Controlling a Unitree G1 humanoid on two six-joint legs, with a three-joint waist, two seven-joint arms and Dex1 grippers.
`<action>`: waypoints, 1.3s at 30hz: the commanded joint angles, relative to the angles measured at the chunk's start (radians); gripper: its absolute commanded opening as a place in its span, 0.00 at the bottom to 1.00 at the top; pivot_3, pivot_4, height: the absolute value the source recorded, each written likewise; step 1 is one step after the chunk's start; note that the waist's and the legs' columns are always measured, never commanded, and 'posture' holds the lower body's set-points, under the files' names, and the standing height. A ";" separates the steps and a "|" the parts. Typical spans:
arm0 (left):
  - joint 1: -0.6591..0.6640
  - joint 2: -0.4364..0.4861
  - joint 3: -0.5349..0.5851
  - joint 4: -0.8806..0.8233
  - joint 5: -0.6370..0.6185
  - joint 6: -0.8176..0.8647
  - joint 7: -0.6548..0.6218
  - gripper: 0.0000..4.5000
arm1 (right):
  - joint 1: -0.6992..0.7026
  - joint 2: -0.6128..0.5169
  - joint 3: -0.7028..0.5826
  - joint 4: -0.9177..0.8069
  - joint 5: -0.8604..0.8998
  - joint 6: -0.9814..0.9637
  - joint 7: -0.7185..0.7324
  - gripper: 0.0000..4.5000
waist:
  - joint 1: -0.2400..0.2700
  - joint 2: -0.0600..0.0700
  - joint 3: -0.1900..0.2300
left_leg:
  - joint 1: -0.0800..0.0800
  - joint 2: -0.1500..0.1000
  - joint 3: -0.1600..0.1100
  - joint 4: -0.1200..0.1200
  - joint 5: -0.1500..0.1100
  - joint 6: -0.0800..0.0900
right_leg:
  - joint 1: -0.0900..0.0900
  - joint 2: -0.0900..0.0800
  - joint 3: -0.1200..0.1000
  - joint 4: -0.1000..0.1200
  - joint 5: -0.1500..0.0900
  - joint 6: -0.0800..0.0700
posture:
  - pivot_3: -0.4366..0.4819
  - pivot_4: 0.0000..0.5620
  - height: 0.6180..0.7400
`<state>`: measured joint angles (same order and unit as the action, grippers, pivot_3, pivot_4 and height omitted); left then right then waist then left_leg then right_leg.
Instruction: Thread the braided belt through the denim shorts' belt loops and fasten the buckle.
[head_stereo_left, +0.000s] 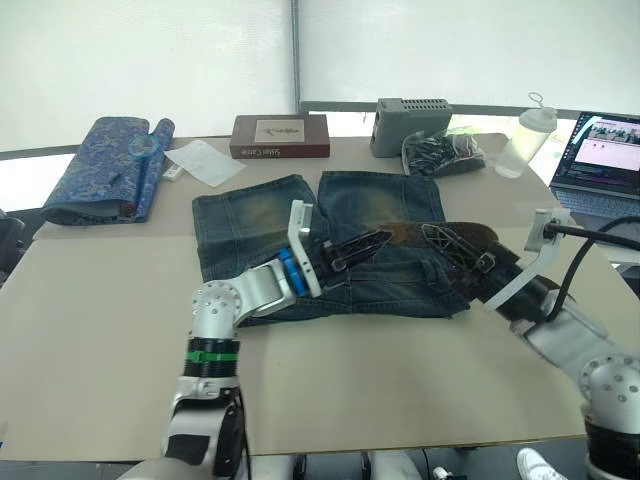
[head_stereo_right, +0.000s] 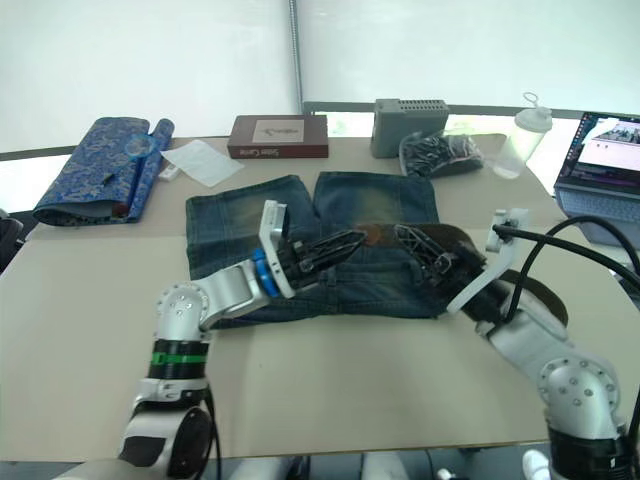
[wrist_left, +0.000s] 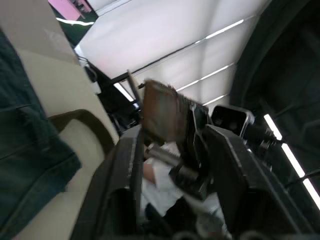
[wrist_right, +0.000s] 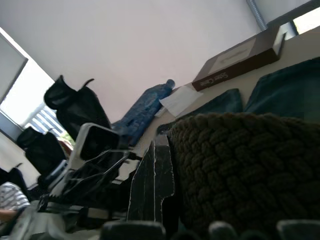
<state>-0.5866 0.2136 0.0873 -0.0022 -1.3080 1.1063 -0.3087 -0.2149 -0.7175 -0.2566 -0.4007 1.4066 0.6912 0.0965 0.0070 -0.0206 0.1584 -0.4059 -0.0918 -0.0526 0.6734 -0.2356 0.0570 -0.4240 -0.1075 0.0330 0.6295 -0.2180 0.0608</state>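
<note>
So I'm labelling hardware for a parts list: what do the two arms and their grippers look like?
Both arms are silver-grey metal with round joints. The left arm has a green band and a blue ring near the wrist. The right arm trails black cables. Each carries a white bracket and black lattice fingers.

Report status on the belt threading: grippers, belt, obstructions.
Left gripper opening and right gripper shut on the braided belt, over the denim shorts at the waistband. Buckle not made out. Nothing seen in the way.
</note>
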 joint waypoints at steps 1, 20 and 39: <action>0.064 0.196 -0.160 -0.203 0.262 -0.142 -0.278 0.86 | -0.050 -0.082 -0.021 0.083 -0.104 0.056 0.001 0.00 | 0.001 0.000 0.000 | 0.000 0.000 0.000 -0.001 0.000 0.000 | 0.000 0.000 0.000 0.000 0.000 -0.001 | 0.48 0.27 1.00; 0.257 0.433 -0.158 -0.451 0.556 -0.526 -0.657 0.99 | -0.246 -0.251 0.061 0.418 -0.484 0.316 0.316 0.00 | 0.005 0.001 0.001 | -0.001 0.002 0.002 -0.006 0.000 0.001 | -0.001 -0.004 0.000 -0.006 0.000 0.000 | 0.48 0.27 1.00; 0.297 0.424 -0.159 -0.498 0.569 -0.513 -0.619 0.99 | -0.341 -0.177 0.007 0.466 -0.579 0.375 0.424 0.00 | 0.005 0.002 0.001 | 0.000 0.002 0.002 -0.006 0.000 0.000 | -0.001 -0.003 0.000 -0.005 0.000 0.000 | 0.48 0.27 1.00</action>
<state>-0.2934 0.6314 -0.0939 -0.4624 -0.7298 0.5936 -0.9235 -0.5550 -0.8896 -0.2405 0.0968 0.8381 1.0556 0.5015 0.0123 -0.0190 0.1591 -0.4063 -0.0898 -0.0503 0.6676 -0.2353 0.0574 -0.4245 -0.1107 0.0331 0.6247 -0.2177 0.0607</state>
